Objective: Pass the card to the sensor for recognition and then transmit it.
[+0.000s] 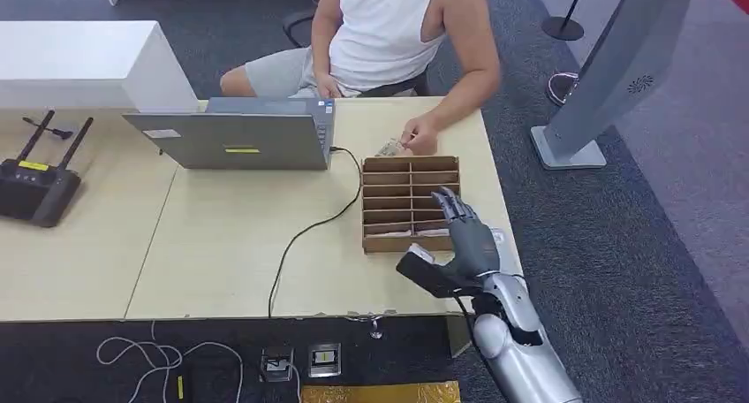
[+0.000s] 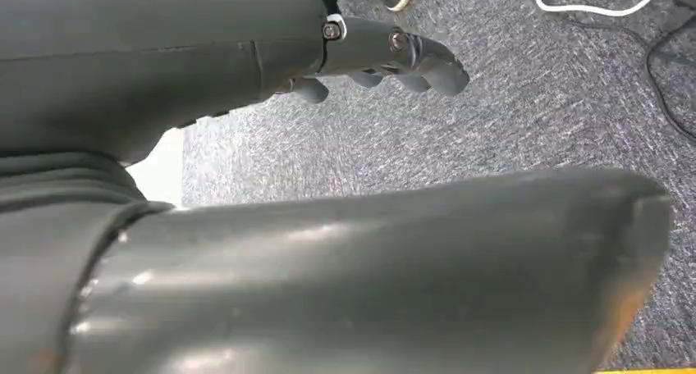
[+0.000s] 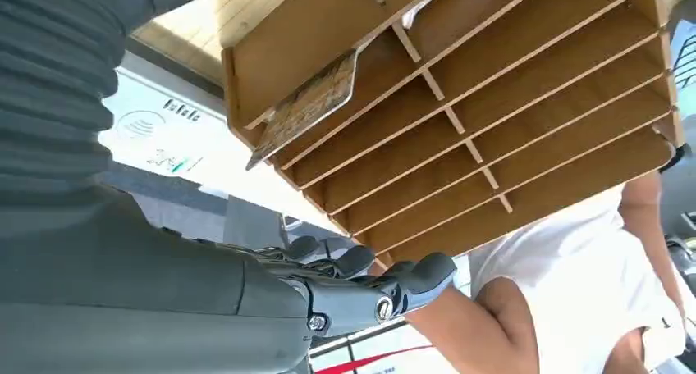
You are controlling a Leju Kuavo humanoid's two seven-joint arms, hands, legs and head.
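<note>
A wooden slotted box point(image 1: 411, 200) stands on the table's right side, in front of a seated person. My right hand point(image 1: 464, 238) hovers over the box's near right corner, fingers stretched out and thumb apart, holding nothing. In the right wrist view a patterned card point(image 3: 308, 107) leans in a slot at one end of the box point(image 3: 492, 87), apart from my right hand point(image 3: 328, 296). A white sensor pad point(image 3: 164, 128) with a contactless mark lies beside the box. My left hand point(image 2: 386, 58) hangs over grey carpet, fingers loosely bent, empty.
A grey laptop point(image 1: 238, 138) sits left of the box, its black cable point(image 1: 309, 231) running to the table's front edge. The person's hand point(image 1: 422, 138) rests just behind the box. A black router point(image 1: 35, 186) is far left. A grey kiosk stand point(image 1: 609, 76) stands to the right.
</note>
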